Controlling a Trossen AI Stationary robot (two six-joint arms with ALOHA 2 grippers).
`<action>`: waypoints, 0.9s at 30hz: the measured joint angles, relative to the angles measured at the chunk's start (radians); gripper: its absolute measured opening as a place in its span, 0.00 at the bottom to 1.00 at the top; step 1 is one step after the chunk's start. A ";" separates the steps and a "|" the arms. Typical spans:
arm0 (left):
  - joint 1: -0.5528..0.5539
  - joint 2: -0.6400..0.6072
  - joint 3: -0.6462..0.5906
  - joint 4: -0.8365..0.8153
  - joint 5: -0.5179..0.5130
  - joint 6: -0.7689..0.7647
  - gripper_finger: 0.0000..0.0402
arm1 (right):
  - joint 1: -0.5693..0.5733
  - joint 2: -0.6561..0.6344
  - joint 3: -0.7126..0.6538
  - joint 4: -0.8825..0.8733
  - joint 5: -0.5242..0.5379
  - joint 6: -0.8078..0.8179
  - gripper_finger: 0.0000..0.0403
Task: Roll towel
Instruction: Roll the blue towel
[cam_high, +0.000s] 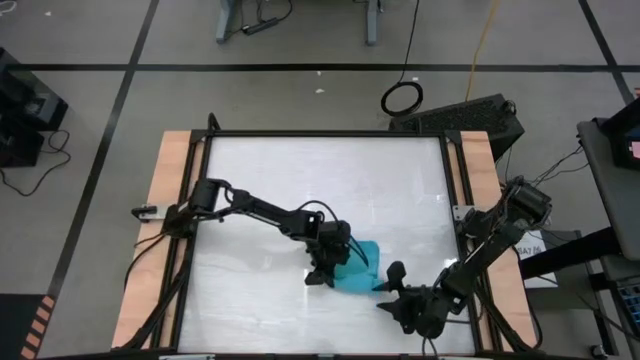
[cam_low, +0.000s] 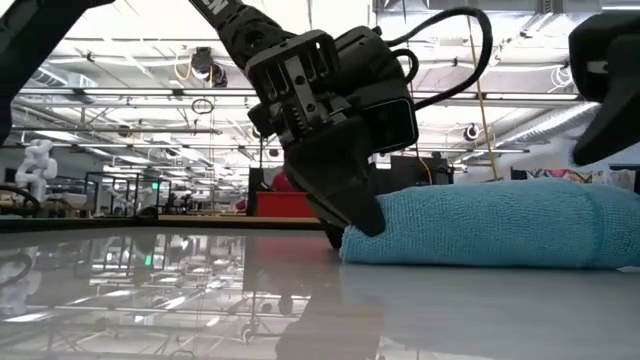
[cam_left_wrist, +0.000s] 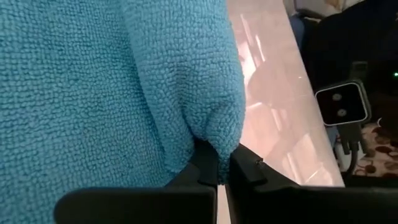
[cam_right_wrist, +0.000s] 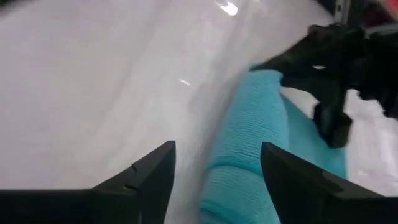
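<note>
The turquoise towel (cam_high: 358, 272) lies on the glossy white table (cam_high: 330, 180) near its front middle. Only its near part is gathered into a thick roll (cam_right_wrist: 249, 149), and in the low view it shows as a long low bundle (cam_low: 480, 225). My left gripper (cam_high: 325, 270) is at the towel's left end, shut on the cloth. My right gripper (cam_high: 388, 288) stands open just right of the towel's near end. Its two fingers (cam_right_wrist: 149, 177) stand on either side of the roll's end, and I see no touch. My left gripper (cam_left_wrist: 222, 163) pinches a bulging fold of the towel (cam_left_wrist: 221, 140) between its two fingertips, at the towel's left end (cam_low: 348, 238). The fingers slant down from the table's left. The towel rests on the table, slack, with the held fold low at the surface.
Wooden rails (cam_high: 170, 200) run along the table's left and right sides (cam_high: 482, 180). The far half and the left front of the table are bare white surface. A black cable ring (cam_high: 402, 97) lies on the floor beyond the far edge.
</note>
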 joint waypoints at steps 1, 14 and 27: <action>0.003 0.000 0.004 -0.002 0.007 0.000 0.02 | 0.001 0.020 0.000 0.011 0.026 -0.009 0.57; 0.028 0.005 0.028 -0.050 0.103 -0.035 0.02 | -0.031 0.162 0.004 -0.053 0.107 0.135 0.63; 0.030 0.003 0.027 -0.042 0.096 -0.026 0.06 | -0.155 0.169 0.004 -0.073 -0.041 0.275 0.11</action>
